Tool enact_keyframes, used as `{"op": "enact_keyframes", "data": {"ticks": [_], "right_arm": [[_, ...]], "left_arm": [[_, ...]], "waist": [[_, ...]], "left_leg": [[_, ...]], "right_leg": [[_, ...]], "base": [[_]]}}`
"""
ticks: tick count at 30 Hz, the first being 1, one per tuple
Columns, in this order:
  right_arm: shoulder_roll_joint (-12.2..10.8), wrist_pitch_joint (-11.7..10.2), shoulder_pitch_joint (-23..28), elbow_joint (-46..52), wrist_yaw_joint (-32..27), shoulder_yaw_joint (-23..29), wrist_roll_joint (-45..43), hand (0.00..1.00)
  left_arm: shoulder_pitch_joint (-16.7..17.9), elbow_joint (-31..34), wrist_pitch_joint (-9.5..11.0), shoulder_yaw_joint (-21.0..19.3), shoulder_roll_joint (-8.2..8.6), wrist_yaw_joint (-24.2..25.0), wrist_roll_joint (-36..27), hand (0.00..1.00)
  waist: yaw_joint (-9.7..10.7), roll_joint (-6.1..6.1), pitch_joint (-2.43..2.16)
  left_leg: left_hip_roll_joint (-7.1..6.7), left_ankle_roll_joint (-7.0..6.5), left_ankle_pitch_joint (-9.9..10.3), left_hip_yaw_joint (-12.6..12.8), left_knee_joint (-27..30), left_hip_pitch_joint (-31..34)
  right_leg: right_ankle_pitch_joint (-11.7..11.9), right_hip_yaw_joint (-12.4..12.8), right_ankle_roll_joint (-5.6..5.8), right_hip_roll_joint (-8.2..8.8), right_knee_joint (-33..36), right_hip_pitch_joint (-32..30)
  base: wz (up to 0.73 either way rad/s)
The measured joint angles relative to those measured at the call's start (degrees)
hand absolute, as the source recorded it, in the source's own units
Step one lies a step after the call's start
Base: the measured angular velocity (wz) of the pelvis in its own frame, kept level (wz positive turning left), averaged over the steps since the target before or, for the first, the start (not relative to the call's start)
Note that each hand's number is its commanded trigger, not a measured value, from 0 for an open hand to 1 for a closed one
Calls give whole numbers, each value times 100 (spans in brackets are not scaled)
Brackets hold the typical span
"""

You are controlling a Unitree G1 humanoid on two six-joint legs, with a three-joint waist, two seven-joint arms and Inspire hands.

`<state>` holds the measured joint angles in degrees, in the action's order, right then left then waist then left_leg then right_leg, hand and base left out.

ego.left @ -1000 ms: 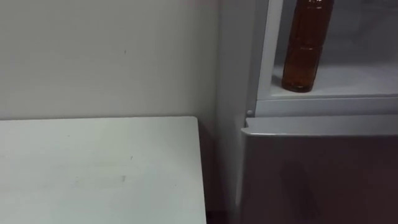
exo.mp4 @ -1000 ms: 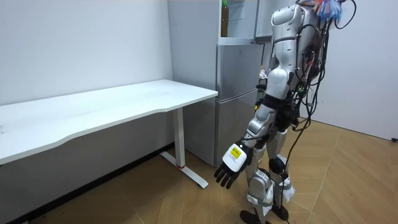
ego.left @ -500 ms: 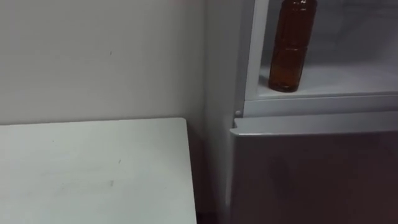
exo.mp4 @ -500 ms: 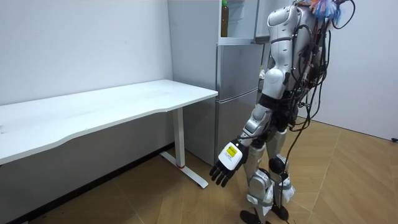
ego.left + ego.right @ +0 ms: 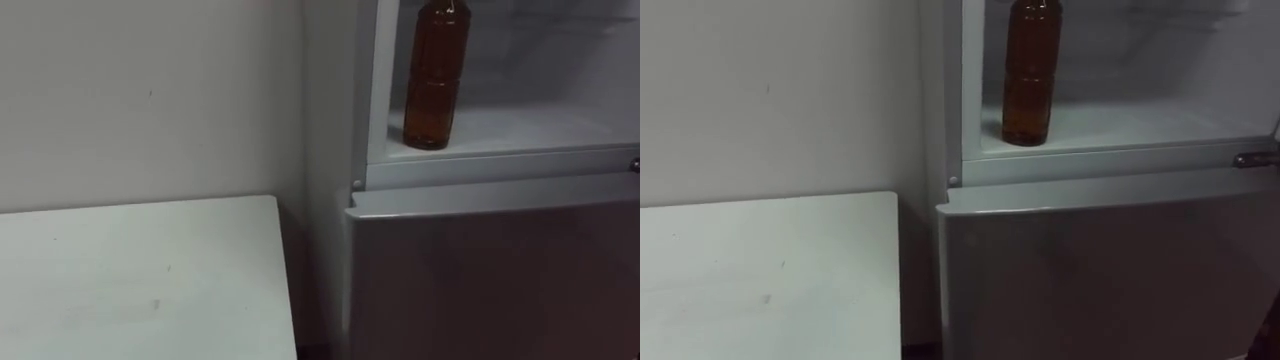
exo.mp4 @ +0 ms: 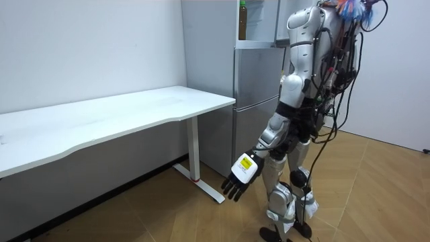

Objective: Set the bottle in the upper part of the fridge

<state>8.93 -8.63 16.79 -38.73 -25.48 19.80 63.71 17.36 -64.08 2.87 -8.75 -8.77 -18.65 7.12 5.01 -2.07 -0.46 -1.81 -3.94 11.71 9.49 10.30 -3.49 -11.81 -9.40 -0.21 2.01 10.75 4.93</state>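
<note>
Standing: the robot is close before the fridge (image 6: 259, 101), with the white table (image 6: 134, 111) at the room view's left.
Bottle: the bottle (image 5: 436, 75) stands upright in the upper middle of the left eye view, at the left front of the shelf (image 5: 540, 125) in the open upper compartment.
Lower door: the lower door (image 5: 500, 270) is closed, in the lower right of the frame.
Left hand: the left hand (image 6: 238, 180) hangs low in the lower middle of the room view, fingers loose, holding nothing.
Progress: the placing looks done.
Handling: probably a full plastic bottle, so rather heavy, stiff enough and smooth (tall too, so easy to tip).
Where to hold: around the ribbed middle, I think, not the neck.
</note>
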Motion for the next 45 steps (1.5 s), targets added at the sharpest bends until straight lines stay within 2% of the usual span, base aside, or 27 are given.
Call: {"op": "enact_keyframes", "data": {"ticks": [3, 8, 10, 13, 15, 20, 23, 26, 34, 40, 45], "right_arm": [[1, -11, 51, 695, -607, 127, -561, 0], [81, -76, 28, 1482, -1568, 708, -1403, 0], [184, -177, 16, 1628, -1806, 774, -1581, 0], [355, -217, 9, 1695, -2166, 943, -2058, 0], [356, -238, 9, 1902, -2372, 1070, -2288, 0], [392, -337, 0, 2912, -2896, 1126, -2766, 0], [562, -406, -13, 3320, -3107, 1122, -3010, 0], [665, -415, -157, 3553, -3293, 1123, -3499, 0], [696, -410, -211, 4587, -3515, 1125, -4441, 0], [717, -410, -375, 5096, -3410, 1125, -5078, 0], [746, -381, -507, 5375, -3148, 1128, -5097, 0]], "left_arm": [[28, 1, 2, -10, -35, 0, -81, 0], [153, 226, -4, -257, -80, 33, 13, 0], [180, 292, -1, -259, -115, 37, 11, 0], [177, 382, 13, -259, -117, 62, 17, 0], [177, 381, 15, -314, -106, 75, 18, 0], [165, 377, 16, -450, -110, 81, 39, 0], [168, 365, 17, -443, -128, 75, 28, 0], [171, 297, 23, -414, -127, 55, 29, 0], [193, 208, -6, -393, -128, 11, 50, 0], [189, 139, -6, -330, -126, 16, 98, 0], [185, 45, -4, -342, -113, 30, 154, 0]], "waist": [[32, -10, -2], [83, -38, 6], [103, -43, 8], [106, -63, 3], [92, -80, -6], [70, -119, 21], [76, -169, 20], [52, -196, 26], [5, -221, 19], [-21, -208, 28], [-59, -198, 36]], "left_leg": [[-3, 0, 0, -18, 0, 1], [-4, 13, -10, -4, -67, -6], [-3, 14, -9, 8, -76, -9], [-13, 14, -10, 15, -88, -19], [-11, 14, -10, 56, -99, -26], [4, 14, -9, 144, -102, 33], [3, 14, -9, 142, -100, 37], [4, 14, -8, 139, -110, 39], [-2, 15, -9, 134, -158, 32], [9, 19, -6, 130, -166, 7], [14, 21, -3, 129, -170, -10]], "right_leg": [[-14, -10, 5, 1, 4, -3], [-27, -5, 1, -10, -14, -6], [-30, -12, -2, -10, -21, -12], [-36, -23, 7, -14, -20, -17], [-37, 1, 8, -26, -16, -31], [-37, 134, 7, -54, 13, -155], [-35, 128, 8, -52, 11, -170], [-34, 121, 7, -51, 8, -190], [-33, 106, 8, -50, 5, -187], [-27, 30, 5, -47, 36, -159], [-28, -22, 5, -37, 101, -145]], "base": [[3], [0], [-4], [0], [-7], [-10], [0], [0], [0], [0], [0]]}}
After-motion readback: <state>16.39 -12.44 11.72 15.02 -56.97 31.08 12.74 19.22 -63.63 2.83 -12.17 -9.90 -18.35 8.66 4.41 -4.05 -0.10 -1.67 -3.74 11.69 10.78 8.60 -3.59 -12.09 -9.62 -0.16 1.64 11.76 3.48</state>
